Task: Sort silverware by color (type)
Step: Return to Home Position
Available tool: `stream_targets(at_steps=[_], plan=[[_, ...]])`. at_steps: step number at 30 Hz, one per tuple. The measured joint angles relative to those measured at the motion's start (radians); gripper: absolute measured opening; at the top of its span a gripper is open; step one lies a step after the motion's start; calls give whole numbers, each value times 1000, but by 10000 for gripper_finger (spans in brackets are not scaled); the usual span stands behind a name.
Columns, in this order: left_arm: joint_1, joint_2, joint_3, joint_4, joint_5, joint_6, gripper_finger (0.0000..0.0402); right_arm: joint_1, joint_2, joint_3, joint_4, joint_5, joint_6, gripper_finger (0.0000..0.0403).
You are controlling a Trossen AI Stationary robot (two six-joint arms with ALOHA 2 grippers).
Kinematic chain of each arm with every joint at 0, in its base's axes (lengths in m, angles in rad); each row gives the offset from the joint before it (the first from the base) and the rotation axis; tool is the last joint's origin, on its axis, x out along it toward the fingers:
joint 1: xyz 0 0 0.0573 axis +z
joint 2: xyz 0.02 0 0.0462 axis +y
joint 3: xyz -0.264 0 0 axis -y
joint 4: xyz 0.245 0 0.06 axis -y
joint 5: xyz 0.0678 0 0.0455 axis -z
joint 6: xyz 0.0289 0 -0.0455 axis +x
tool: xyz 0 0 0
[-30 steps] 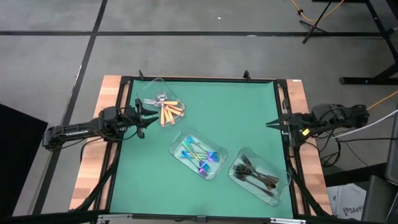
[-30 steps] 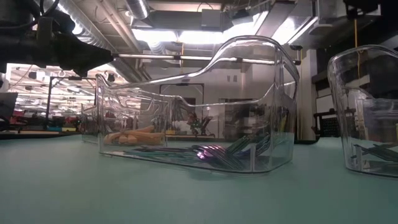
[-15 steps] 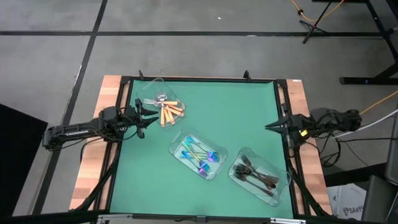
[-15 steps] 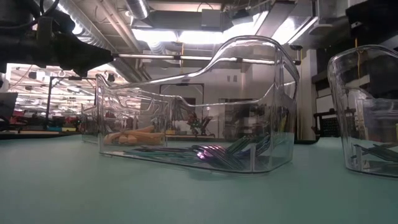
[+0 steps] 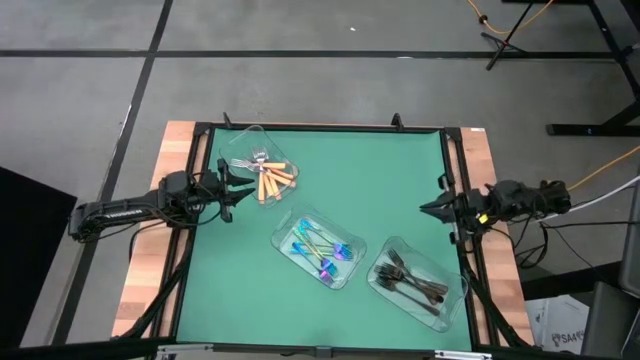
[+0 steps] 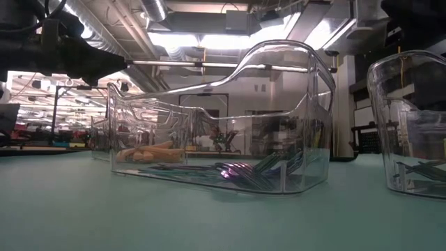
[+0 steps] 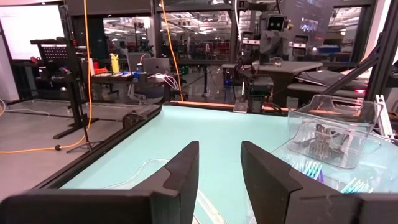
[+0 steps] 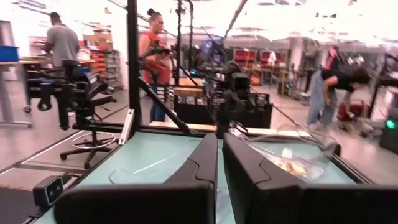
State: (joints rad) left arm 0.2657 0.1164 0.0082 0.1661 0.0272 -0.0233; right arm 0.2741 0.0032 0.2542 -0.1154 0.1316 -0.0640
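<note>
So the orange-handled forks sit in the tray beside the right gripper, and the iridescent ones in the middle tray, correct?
Not quite: the high view shows the orange-handled forks in the tray beside the left gripper, not the right gripper; the iridescent ones are in the middle tray.

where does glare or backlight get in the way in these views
low view: ceiling lights shine through the clear tray, whose curved walls bend the room behind, and the blue forks inside look dim; right wrist view: the ceiling is blown out white; high view: even light, no glare on the green mat
</note>
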Motion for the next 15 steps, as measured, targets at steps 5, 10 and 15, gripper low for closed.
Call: stream_targets(at_steps=[5,10,15], plan=[[0,0,0,0,0,0,114,0,0,-83,137,-51,-52,18],[0,0,0,0,0,0,114,0,1,-111,157,-54,-112,18],[0,0,0,0,0,0,114,0,1,-112,159,-54,-186,18]])
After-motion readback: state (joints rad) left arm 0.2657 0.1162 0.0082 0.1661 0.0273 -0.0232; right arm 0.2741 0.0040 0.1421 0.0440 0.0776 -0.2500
